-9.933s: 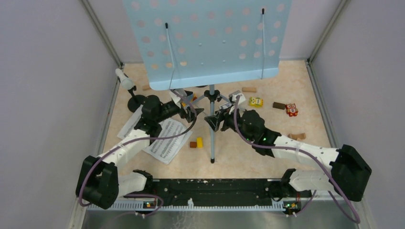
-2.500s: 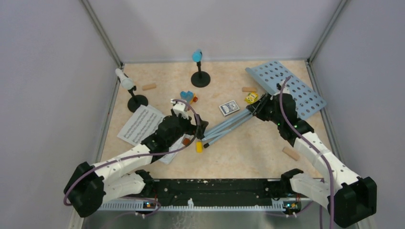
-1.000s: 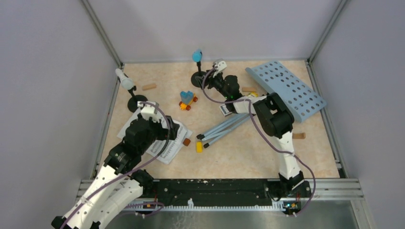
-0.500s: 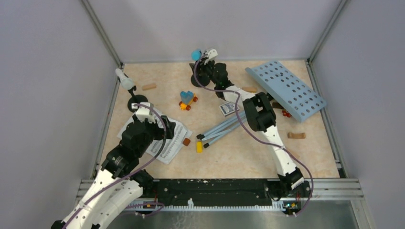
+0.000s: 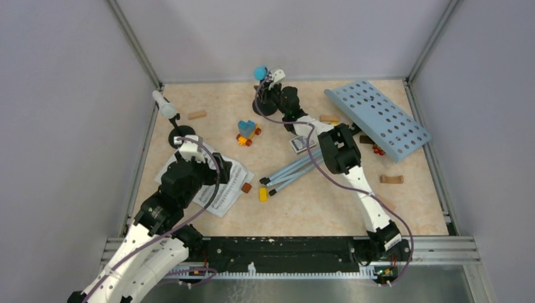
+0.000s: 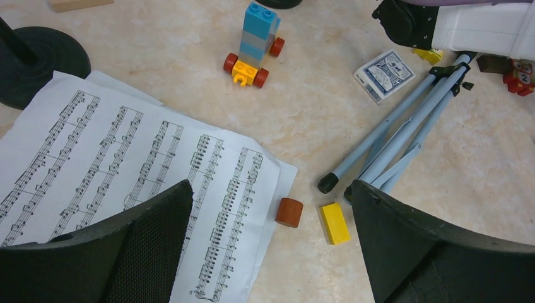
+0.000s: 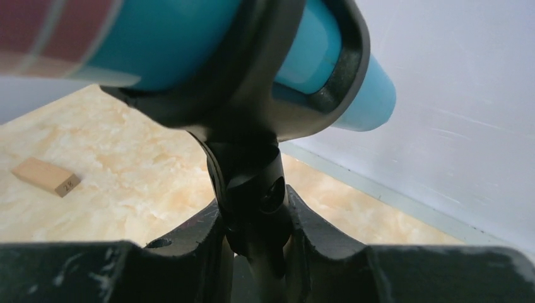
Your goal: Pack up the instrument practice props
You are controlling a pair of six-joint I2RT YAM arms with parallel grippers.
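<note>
right pincer [image 7: 252, 237]: seemingly clamped on black holder [image 7: 249, 167] | left pincer [image 6: 270, 189]: wide apart over sheet-music pages [image 6: 126, 164]

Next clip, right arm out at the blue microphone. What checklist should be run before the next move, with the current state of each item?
1. Right gripper straddles the stem of the black holder: ok.
2. Firm clamp on that stem: cannot tell.
3. Blue microphone seated in the holder's clip: ok.
4. Left gripper open and holding nothing, above the sheet music: ok.
5. Music rack lying down, legs folded together, apart from the right gripper: ok.
</note>
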